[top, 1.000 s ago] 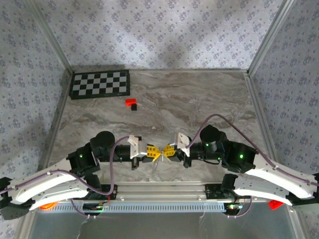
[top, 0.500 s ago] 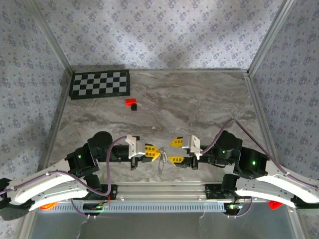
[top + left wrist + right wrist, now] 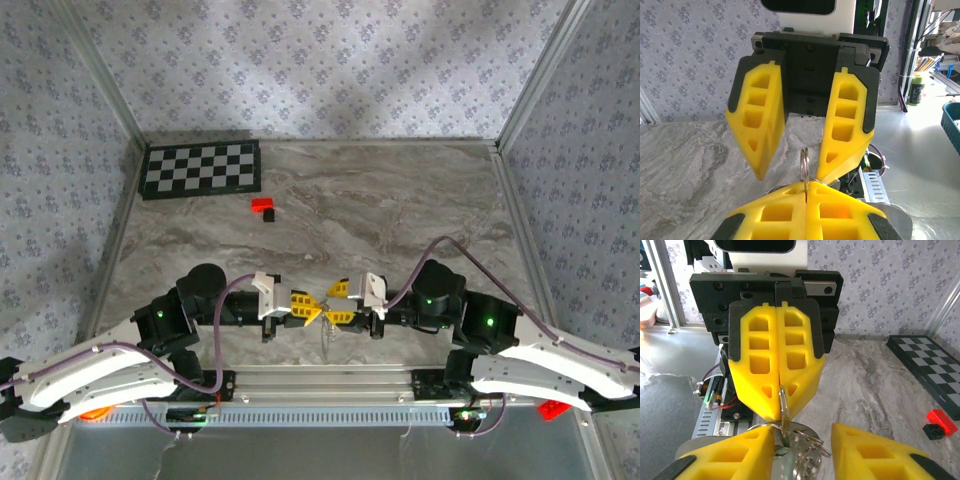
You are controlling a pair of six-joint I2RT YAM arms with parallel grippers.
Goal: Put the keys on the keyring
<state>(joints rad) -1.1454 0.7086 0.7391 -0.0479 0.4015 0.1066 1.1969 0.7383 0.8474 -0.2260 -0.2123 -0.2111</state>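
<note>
Floral-papered walls (image 3: 330, 60) enclose a grey marbled tabletop (image 3: 400, 200).

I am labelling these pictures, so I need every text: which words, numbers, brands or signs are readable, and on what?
No text can be read.
checkerboard: plain squares, no letters or numbers.
bottle in the background, left wrist view: any label is too blurred to read.
red-and-black block: no marking visible.

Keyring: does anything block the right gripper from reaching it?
Nothing visible does. The left gripper pinches the keyring at its top, and the right gripper stands open around it, with no object between them.
</note>
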